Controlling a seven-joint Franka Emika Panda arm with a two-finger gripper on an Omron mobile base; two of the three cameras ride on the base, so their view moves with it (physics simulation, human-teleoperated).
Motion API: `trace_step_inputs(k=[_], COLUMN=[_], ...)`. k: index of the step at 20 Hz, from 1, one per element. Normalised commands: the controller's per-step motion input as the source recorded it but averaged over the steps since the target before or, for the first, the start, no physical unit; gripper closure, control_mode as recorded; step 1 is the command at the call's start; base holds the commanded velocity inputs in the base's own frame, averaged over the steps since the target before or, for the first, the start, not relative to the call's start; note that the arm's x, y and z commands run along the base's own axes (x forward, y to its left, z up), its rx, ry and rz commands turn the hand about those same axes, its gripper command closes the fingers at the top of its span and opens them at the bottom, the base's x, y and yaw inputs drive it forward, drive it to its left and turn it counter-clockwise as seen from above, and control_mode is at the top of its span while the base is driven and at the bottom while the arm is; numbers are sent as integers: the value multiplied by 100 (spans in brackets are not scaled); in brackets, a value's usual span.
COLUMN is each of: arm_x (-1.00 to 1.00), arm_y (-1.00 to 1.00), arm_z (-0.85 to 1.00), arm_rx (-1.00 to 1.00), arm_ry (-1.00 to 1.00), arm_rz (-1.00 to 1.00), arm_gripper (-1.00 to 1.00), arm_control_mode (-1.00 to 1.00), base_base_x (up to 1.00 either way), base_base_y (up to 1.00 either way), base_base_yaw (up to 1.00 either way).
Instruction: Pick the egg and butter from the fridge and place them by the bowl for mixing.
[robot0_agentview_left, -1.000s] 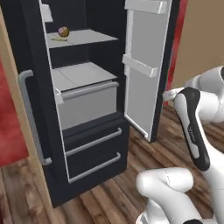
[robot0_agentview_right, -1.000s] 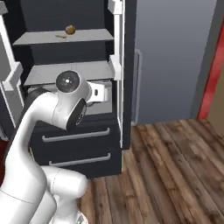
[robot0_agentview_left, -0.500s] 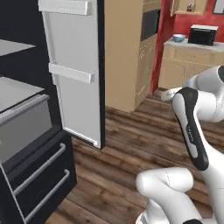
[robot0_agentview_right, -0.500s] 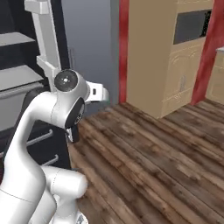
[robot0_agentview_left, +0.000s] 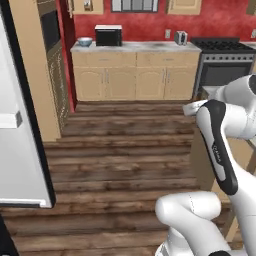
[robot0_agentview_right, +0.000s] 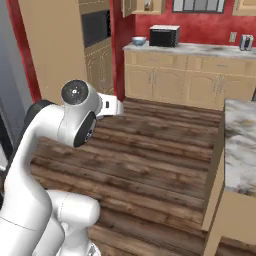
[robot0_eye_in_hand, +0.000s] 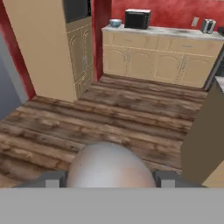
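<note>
Pale-grey, the egg (robot0_eye_in_hand: 109, 165) is held between the end effector (robot0_eye_in_hand: 106, 179) fingertips and could be dropped if jolted before the bowl (robot0_agentview_left: 84, 41) is reached.

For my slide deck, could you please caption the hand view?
The gripper holds the egg between its fingers while facing the far kitchen counter with the bowl.

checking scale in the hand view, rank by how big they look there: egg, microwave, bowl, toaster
1. egg, between the tool fingertips; its nearness to the camera inflates it
2. microwave
3. toaster and bowl look alike, both small and far; unranked
</note>
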Motion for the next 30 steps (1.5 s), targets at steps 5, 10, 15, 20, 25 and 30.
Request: trace_step_inputs(k=[5,10,15,20,25,30], arm_x=[0,0,0,0,0,0], arm_y=[0,0,0,0,0,0], arm_z=[0,0,0,0,0,0], arm_rx=[0,0,0,0,0,0], arm_ry=[0,0,0,0,0,0], arm_rz=[0,0,0,0,0,0], arm_gripper=[100,100,100,100,100,100], arm_control_mode=[100,100,100,100,100,100], base_base_x=[21,35,34,42,69,80], base_base_y=[22,28,32,36,45,35], base_base_yaw=[-53,-25,-15,-10,1,10])
